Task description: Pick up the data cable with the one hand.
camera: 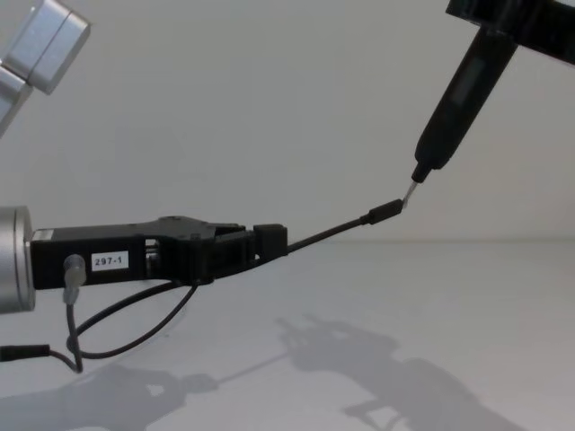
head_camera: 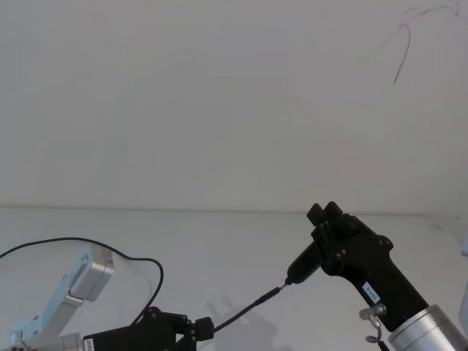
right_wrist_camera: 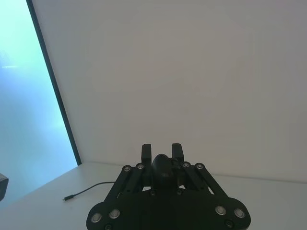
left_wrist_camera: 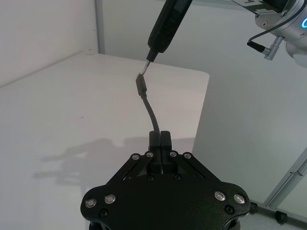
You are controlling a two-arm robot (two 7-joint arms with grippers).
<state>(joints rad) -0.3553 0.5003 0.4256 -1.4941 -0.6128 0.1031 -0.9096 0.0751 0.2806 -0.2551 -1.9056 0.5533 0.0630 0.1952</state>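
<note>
My left gripper (head_camera: 201, 327) (left_wrist_camera: 159, 136) (camera: 269, 241), black with a white "297-1" label, is shut on the data cable (head_camera: 248, 306) (left_wrist_camera: 149, 108) (camera: 328, 232) and holds it above the white table. The short free end rises from the fingers to a small thicker plug (left_wrist_camera: 140, 82) (camera: 384, 212). My right gripper (head_camera: 325, 212) (right_wrist_camera: 162, 152) is shut on a slender black pen-like tool (head_camera: 301, 265) (left_wrist_camera: 165, 24) (camera: 458, 90). Its pin tip sits right at the plug's end. Behind the left gripper a thin black cord (head_camera: 73, 241) arcs back over the left arm.
The white table (left_wrist_camera: 57, 110) ends at an edge (left_wrist_camera: 204, 96) just beyond the plug. A thin black cord with a small plug (right_wrist_camera: 88, 190) lies flat on the table near a dark frame post (right_wrist_camera: 53, 86). A short wire with a silver connector (camera: 72, 269) hangs from my left wrist.
</note>
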